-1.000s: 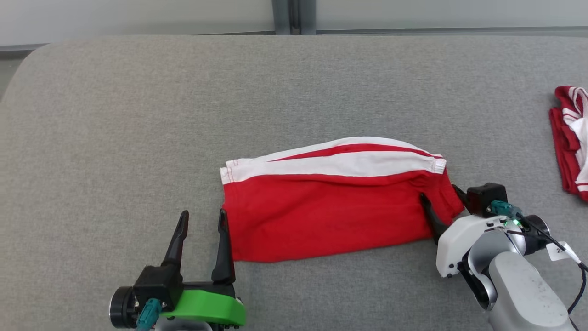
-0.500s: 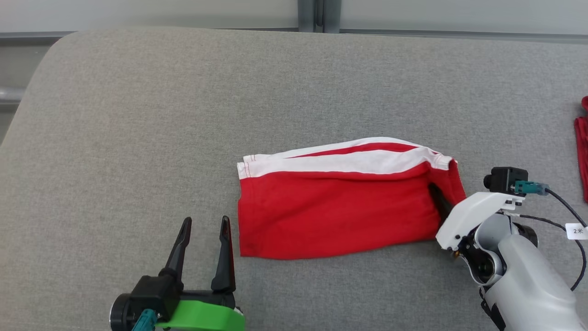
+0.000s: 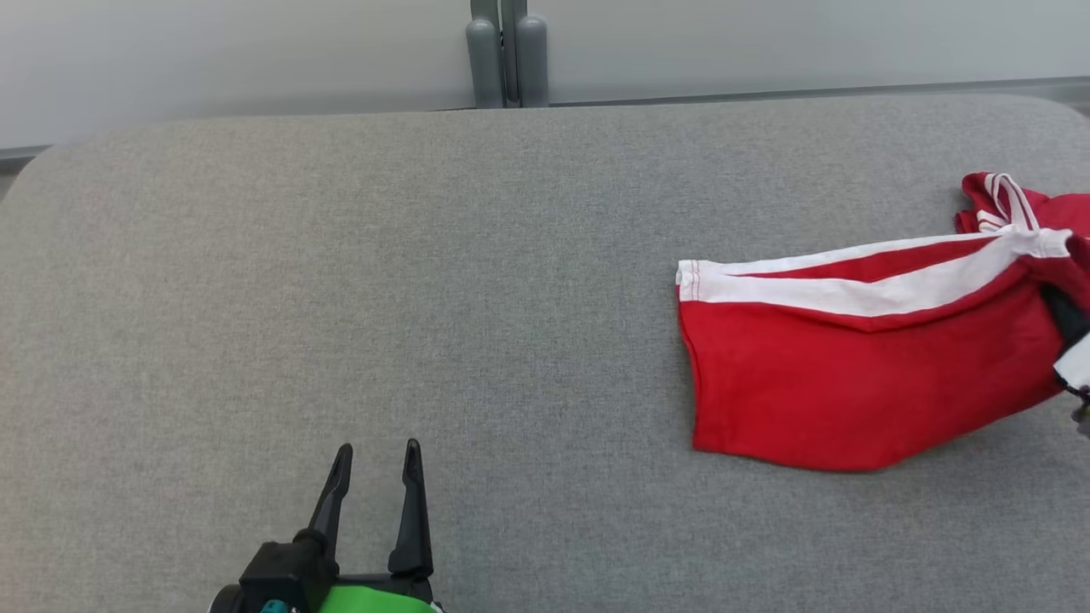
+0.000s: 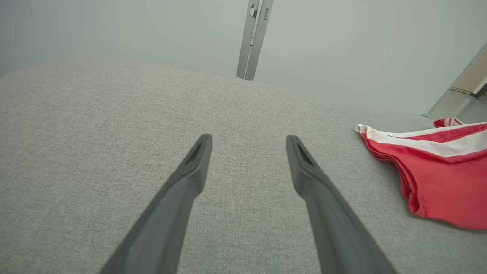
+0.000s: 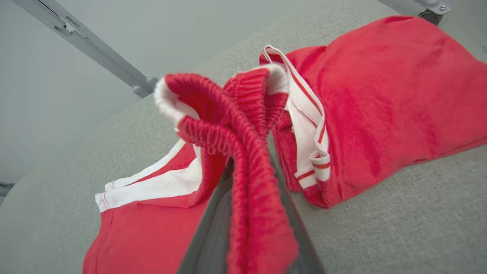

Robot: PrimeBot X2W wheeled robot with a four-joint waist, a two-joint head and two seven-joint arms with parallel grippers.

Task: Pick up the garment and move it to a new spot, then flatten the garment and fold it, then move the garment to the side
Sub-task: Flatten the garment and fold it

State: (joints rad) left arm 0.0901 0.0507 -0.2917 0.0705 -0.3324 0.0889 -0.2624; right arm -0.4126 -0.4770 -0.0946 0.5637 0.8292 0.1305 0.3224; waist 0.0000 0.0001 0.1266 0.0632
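The garment is a pair of red shorts with white side stripes, folded and lying at the right of the grey padded surface. My right gripper sits at its right end, at the frame's edge. In the right wrist view the right gripper is shut on the bunched elastic waistband of the garment, which is lifted off the surface there. My left gripper stands open at the lower left, far from the cloth. The left wrist view shows this left gripper with nothing between its fingers and the garment to its right.
A second red and white garment lies folded just behind the held end, seen close in the right wrist view as a red stack. A grey post stands against the wall behind the surface's back edge.
My right gripper has shut on the garment's right end and pulled it rightward, up to the second garment. The head view has shifted as well. The left gripper stays open.
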